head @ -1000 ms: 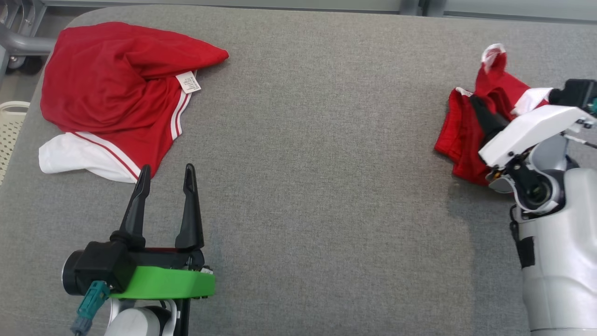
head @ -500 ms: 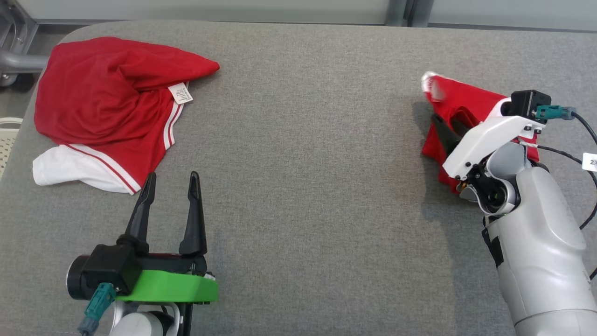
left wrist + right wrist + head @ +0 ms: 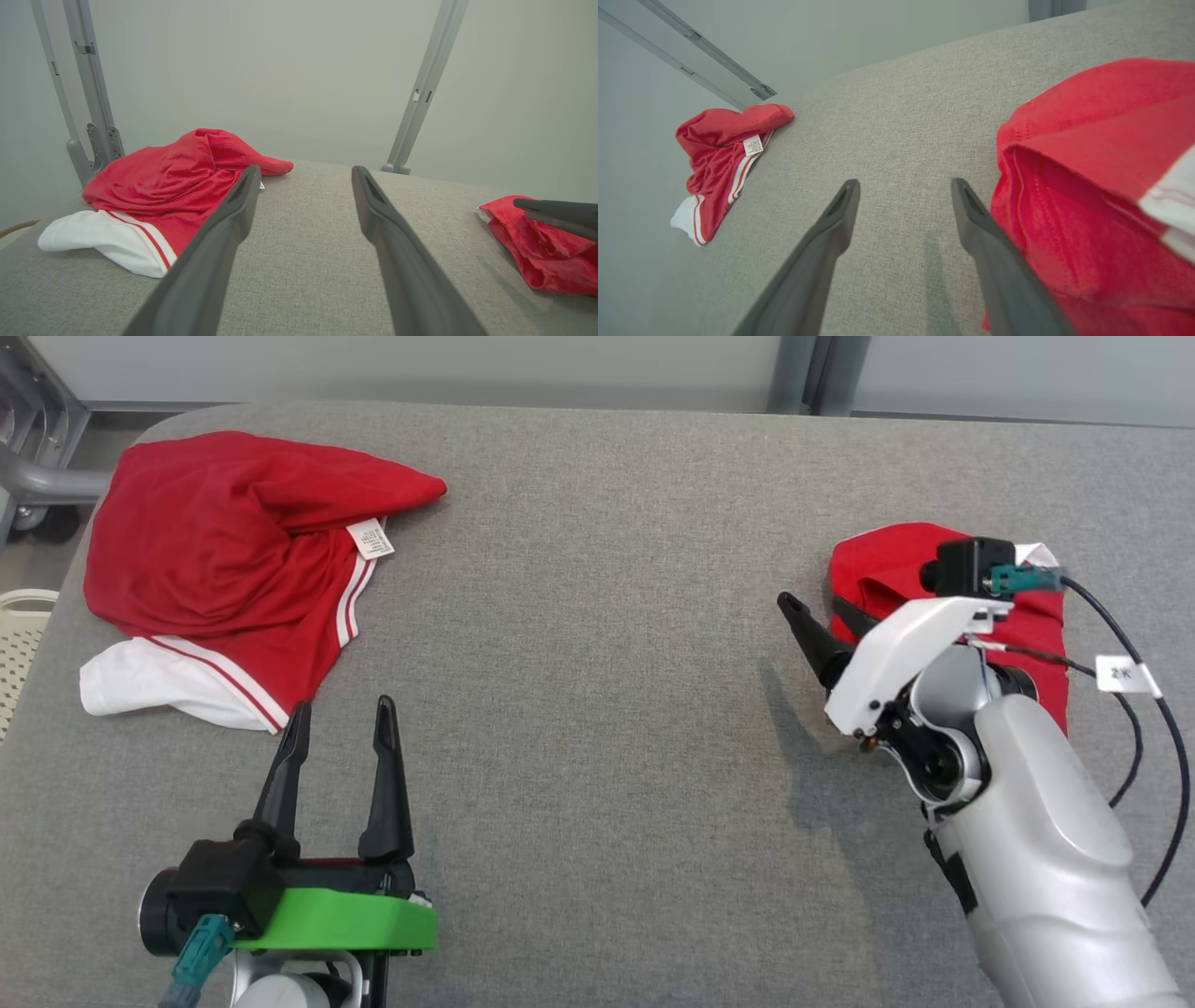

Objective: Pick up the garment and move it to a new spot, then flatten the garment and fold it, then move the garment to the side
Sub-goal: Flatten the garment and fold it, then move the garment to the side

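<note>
**Two open grippers over a grey table, a red garment beside the right one**

A grey fabric-covered table (image 3: 597,644) seen from above. The garment (image 3: 887,555), red with a white edge, lies bunched in a small heap on the table's right side. The right gripper (image 3: 812,603) is at the heap's left edge, angled up and to the left. Its jaws are spread wide and hold nothing. One finger is over bare table. The other runs along the edge of the cloth, and whether it touches cannot be told. In the right wrist view the red cloth rises close beside that finger, folded over itself, with a white band at the far right.

A black cable (image 3: 1139,728) with a small white label loops from the right wrist across the table.

The left gripper (image 3: 343,706) is at the lower left, fingers pointing away from the robot. Its jaws are also spread and empty, above bare table.

A second, larger red piece (image 3: 215,541) lies crumpled at the table's far left corner, well apart from the garment. It has white stripes, a white panel at its near edge and a white tag (image 3: 371,539). The left fingertips are just short of its near edge.

A pale perforated basket (image 3: 19,625) sits past the table's left edge.
</note>
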Available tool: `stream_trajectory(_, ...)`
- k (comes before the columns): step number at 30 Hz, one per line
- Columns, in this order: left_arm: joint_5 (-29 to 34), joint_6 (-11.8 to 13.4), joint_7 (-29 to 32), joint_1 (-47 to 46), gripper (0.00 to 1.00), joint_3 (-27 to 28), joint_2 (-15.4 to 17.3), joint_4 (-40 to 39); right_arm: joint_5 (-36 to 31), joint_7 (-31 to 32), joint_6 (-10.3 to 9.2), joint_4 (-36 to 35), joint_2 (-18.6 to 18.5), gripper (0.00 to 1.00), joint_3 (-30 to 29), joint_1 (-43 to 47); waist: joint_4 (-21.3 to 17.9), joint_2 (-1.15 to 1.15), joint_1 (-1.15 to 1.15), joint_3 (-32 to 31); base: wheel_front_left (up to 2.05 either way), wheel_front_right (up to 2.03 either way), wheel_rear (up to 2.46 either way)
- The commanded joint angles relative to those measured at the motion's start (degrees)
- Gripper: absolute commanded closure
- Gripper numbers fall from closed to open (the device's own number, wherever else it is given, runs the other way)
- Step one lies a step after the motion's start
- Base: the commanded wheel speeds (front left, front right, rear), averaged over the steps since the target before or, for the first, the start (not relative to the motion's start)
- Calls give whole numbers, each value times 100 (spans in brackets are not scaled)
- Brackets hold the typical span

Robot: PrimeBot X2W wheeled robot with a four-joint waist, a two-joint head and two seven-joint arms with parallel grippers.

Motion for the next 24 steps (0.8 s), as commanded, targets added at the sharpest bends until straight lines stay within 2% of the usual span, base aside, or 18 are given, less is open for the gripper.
stream_trajectory(1, -39, 40, -27, 82, 0, 60, -36, -26, 137, 33, 2, -395, -189, 0, -28, 289, -1, 0, 0, -12, 0, 0, 0)
stream_trajectory(2, -39, 40, -27, 82, 0, 60, -36, -26, 137, 33, 2, -395, -189, 0, -28, 289, -1, 0, 0, -12, 0, 0, 0)
stream_trajectory(7, -27, 18, -55, 127, 0, 146, -83, -132, 222, 280, 2, -1672, -683, 0, -643, 1129, -113, 0, 0, 164, 0, 0, 0)
stream_trajectory(9, 9, -1, -63, 84, 0, 172, -96, -147, 70, 452, 2, -1976, -863, 0, -981, 1318, -158, 0, 0, 284, 0, 0, 0)
stream_trajectory(12, 61, -82, -63, -73, 0, 154, -140, -135, -142, 694, 2, -2241, -936, 0, -1413, 1437, -172, 0, 0, 465, 0, 0, 0)
stream_trajectory(16, 128, -159, -64, -209, 0, 146, -192, -106, -306, 991, 2, -2332, -839, 0, -1810, 1326, -142, 0, 0, 670, 0, 0, 0)
stream_trajectory(24, 186, -261, -68, -374, 0, 193, -257, 4, -745, 1217, 2, -1805, -879, 0, -2239, 1068, 88, 0, 0, 861, 0, 0, 0)
